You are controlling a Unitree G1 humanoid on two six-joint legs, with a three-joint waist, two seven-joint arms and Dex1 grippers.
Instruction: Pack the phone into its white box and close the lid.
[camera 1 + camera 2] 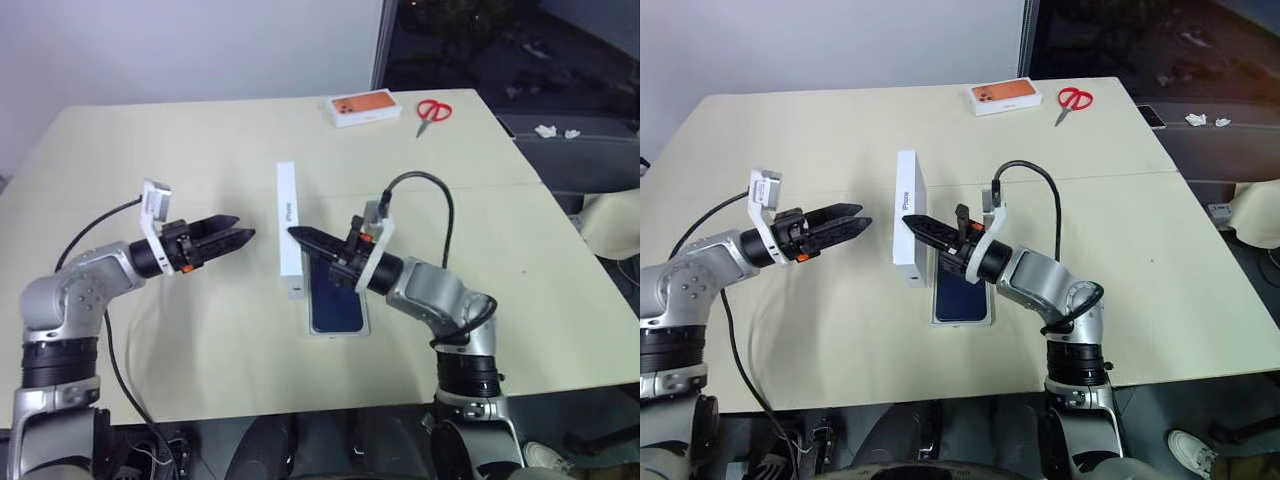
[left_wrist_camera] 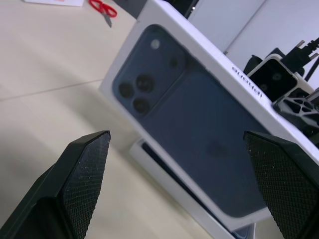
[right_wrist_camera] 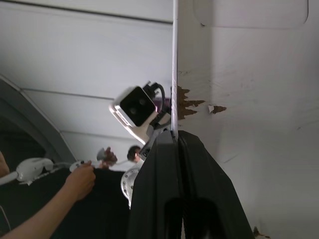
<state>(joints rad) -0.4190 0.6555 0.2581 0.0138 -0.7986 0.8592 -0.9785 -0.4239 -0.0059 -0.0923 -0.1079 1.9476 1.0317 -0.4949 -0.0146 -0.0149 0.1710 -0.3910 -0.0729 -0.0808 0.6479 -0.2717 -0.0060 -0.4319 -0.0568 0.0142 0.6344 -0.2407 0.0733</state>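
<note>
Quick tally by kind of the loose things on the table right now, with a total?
Phones: 1, the phone, lying in the white box.
Box parts: 2, that white box and the lid, held on edge.
Other boxes: 1, the orange-topped box.
Scissors: 1, the red scissors.
Total: 5.

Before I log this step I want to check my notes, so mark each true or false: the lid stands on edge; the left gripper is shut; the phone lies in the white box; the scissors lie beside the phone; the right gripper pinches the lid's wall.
1. The lid stands on edge: true.
2. The left gripper is shut: false, it is open.
3. The phone lies in the white box: true.
4. The scissors lie beside the phone: false, near the table's far edge.
5. The right gripper pinches the lid's wall: true.
</note>
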